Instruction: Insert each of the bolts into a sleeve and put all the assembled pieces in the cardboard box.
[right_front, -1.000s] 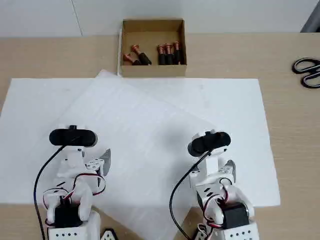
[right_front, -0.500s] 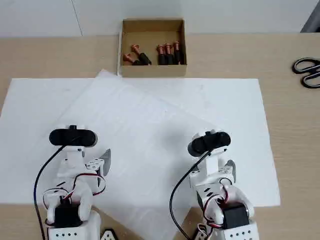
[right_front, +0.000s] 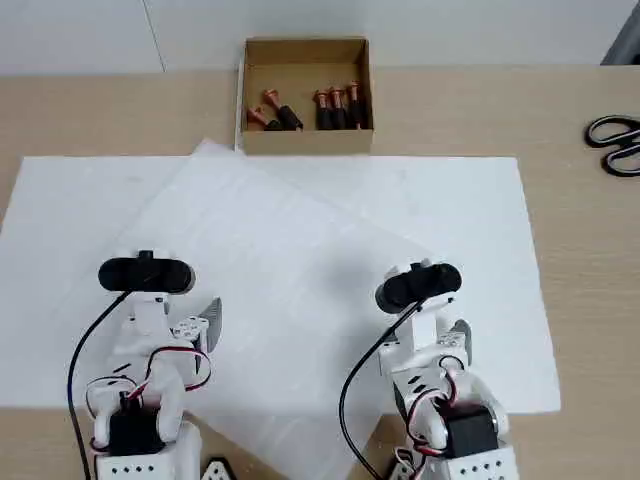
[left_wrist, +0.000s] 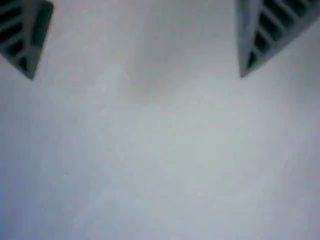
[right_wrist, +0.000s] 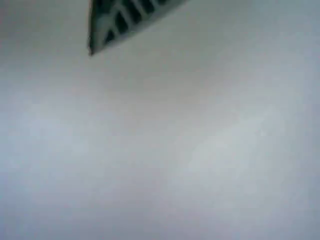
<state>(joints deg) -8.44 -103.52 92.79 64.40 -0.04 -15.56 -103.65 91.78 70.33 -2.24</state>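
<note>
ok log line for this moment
pieces: in box | left gripper: open, above sheet | right gripper: above sheet

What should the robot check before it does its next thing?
1. Pieces inside the cardboard box: ok, five bolts in sleeves lie in it.
2. Left hand open with nothing in it: ok.
3. Right hand open: cannot tell.
4. Hands away from the box: ok, both sit over the white sheet, near side.
5. Scissors out of the way: ok, far off the sheet.
</note>
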